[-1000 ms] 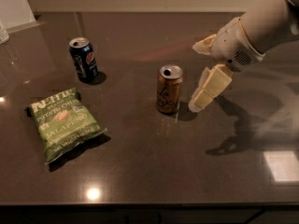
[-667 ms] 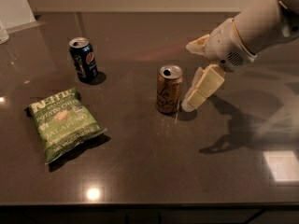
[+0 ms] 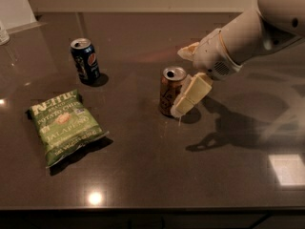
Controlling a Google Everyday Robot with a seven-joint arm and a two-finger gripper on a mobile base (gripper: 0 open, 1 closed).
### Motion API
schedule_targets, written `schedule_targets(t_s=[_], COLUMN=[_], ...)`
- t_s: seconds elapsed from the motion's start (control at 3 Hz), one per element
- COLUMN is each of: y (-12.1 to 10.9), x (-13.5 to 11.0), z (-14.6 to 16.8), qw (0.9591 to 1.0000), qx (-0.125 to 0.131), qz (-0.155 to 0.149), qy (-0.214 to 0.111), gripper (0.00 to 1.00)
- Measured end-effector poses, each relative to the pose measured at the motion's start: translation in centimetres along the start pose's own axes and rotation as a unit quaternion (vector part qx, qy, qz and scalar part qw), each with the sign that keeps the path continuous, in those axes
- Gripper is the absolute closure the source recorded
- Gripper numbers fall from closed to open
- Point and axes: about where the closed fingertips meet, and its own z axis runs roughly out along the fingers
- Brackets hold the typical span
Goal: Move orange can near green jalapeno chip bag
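Observation:
The orange can (image 3: 167, 92) stands upright on the dark table near the middle. My gripper (image 3: 179, 82) reaches in from the right and is open. Its near finger (image 3: 191, 96) lies across the can's right front side, and its far finger (image 3: 188, 50) sits just behind the can's top right. The can is between them, not clamped. The green jalapeno chip bag (image 3: 64, 125) lies flat at the left front, well apart from the can.
A dark blue can (image 3: 85, 60) stands upright at the back left, behind the chip bag. The table's front edge (image 3: 152, 208) runs along the bottom. A pale object (image 3: 4, 32) sits at the far left edge.
My gripper has moved left toward the orange can, so the fingers now straddle its right side. The can, the bag and the blue can have not moved.

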Motion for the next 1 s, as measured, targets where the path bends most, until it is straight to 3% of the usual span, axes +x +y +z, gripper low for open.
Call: schedule_targets(t_s=[0.33,1.0], y=[-0.18,-0.30], x=[0.14,-0.56], z=[0.79,1.18], qw=[1.0000,0.9999], qx=[-0.002,-0.009], qz=[0.002,-0.004], qy=[0.008,0.003], gripper=[0.15,0.61])
